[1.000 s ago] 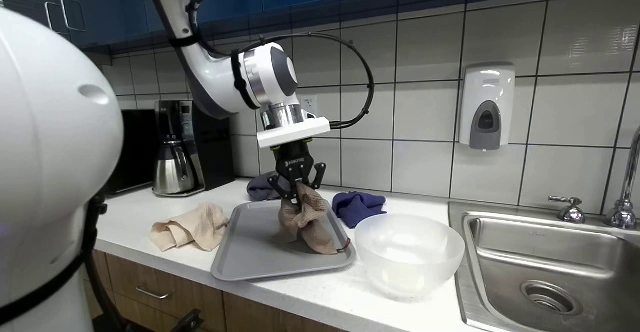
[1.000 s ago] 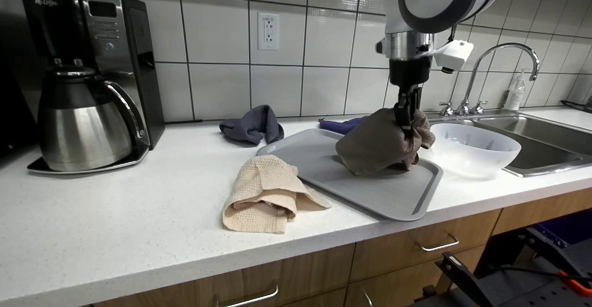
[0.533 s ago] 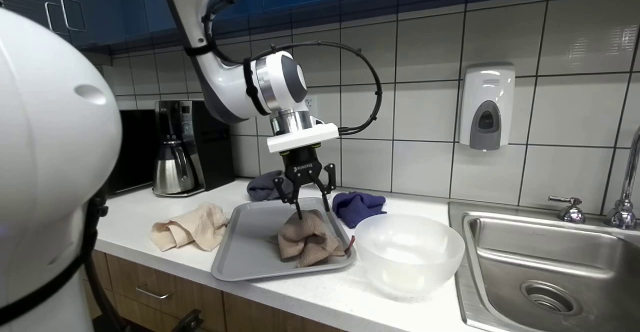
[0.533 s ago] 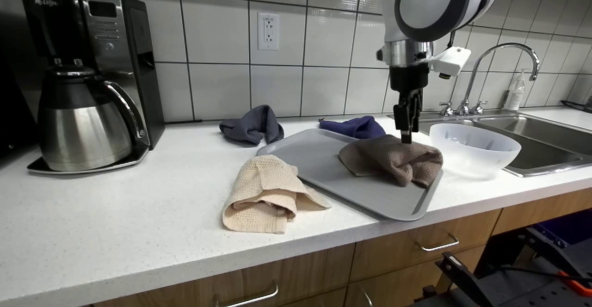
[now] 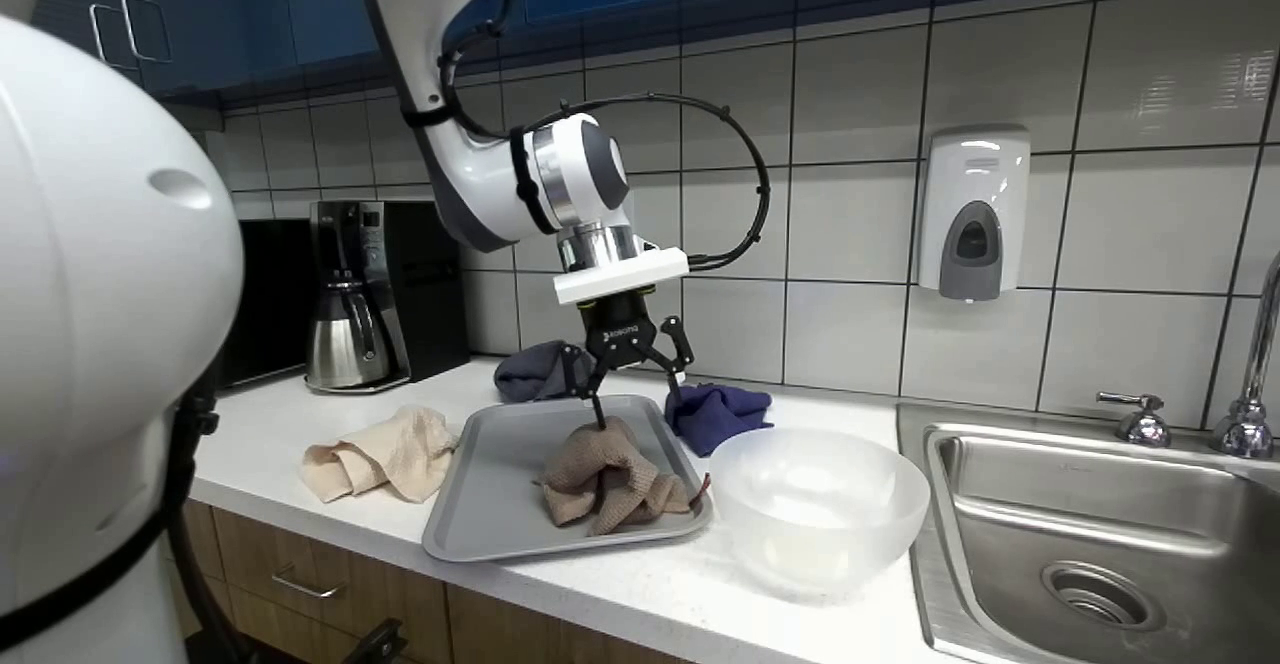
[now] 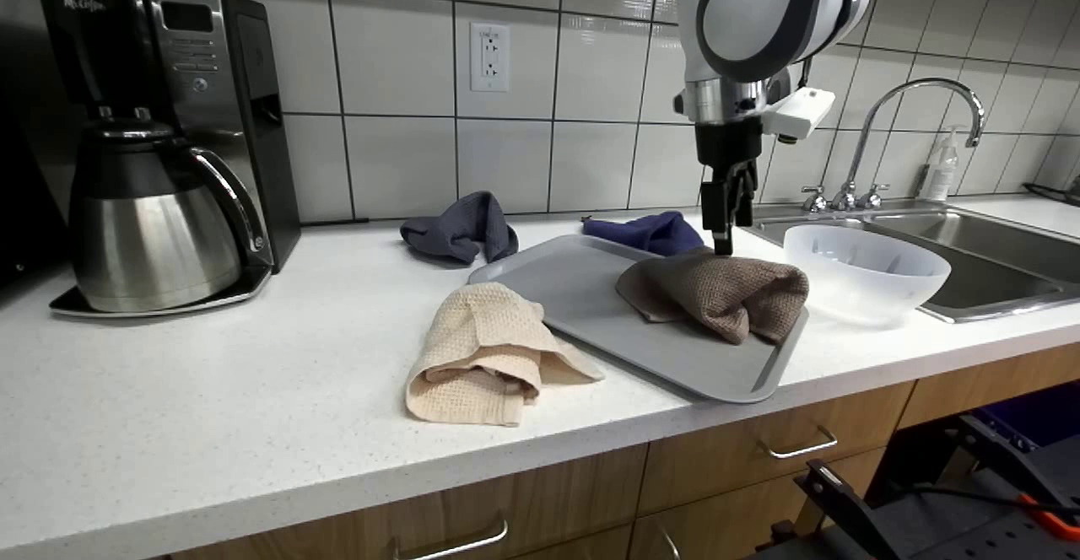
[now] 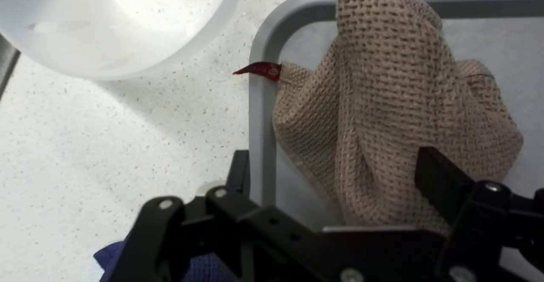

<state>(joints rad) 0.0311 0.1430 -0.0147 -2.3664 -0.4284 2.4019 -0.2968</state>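
The brown waffle-weave cloth towel (image 7: pixel 395 103) is no longer gripped and is left crumpled on the grey plastic tray (image 5: pixel 490 504); its release is judged complete. The black two-fingered hand (image 7: pixel 333 159) is spread wide, with nothing held; whether the towel is touched cannot be told. In the translucent round plastic bowl (image 5: pixel 815 554) beside the tray, no contents are made out.

Rough-woven brown cloth (image 7: pixel 391 95), matt tray (image 7: pixel 488 35)
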